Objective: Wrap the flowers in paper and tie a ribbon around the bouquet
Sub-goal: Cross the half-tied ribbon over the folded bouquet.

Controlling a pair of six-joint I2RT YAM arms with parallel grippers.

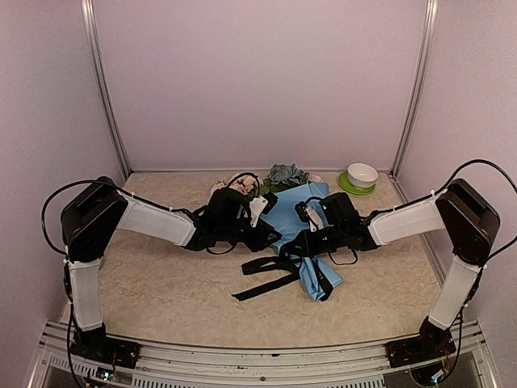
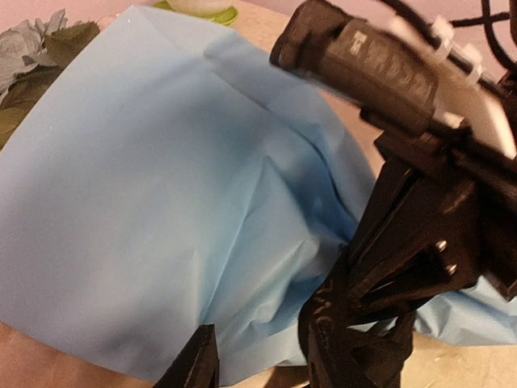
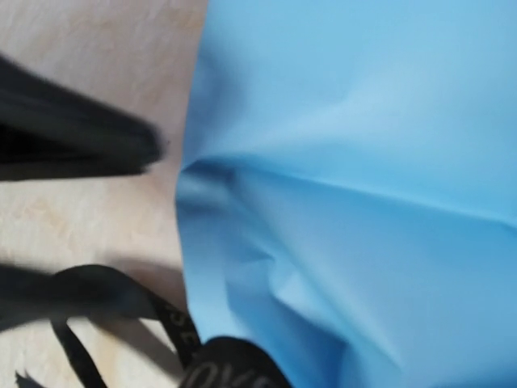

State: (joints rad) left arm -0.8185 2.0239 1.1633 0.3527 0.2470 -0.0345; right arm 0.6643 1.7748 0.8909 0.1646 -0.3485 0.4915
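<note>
Between the two hands, on the tabletop (image 1: 161, 283), lies the bouquet (image 1: 289, 217): a cone of light blue paper (image 2: 161, 202), its narrow end toward the arm bases and its wide mouth on the far side of both hands. Out of that mouth spill the flowers (image 1: 284, 175) (blue-grey blooms and leaves beyond the gap between the hands, pale pink ones just beyond the left hand).

The left hand (image 1: 260, 212) sits at the paper's left edge. Its wrist view shows one dark fingertip (image 2: 198, 364) low against the creased sheet, but the other is lost among black shapes, so I cannot tell how wide it stands or whether it grips anything.

The right hand (image 1: 309, 222) rests over the cone's right side with its jaws closed tight. Whether it pinches anything cannot be told.

The ribbon (image 1: 266, 276) crosses the cone's narrow part on the near side of the right hand, its ends trailing over the tabletop toward the left arm's side.

Beyond the right hand and well apart from it, a white bowl (image 1: 363, 174) sits on a green plate (image 1: 349, 187).
</note>
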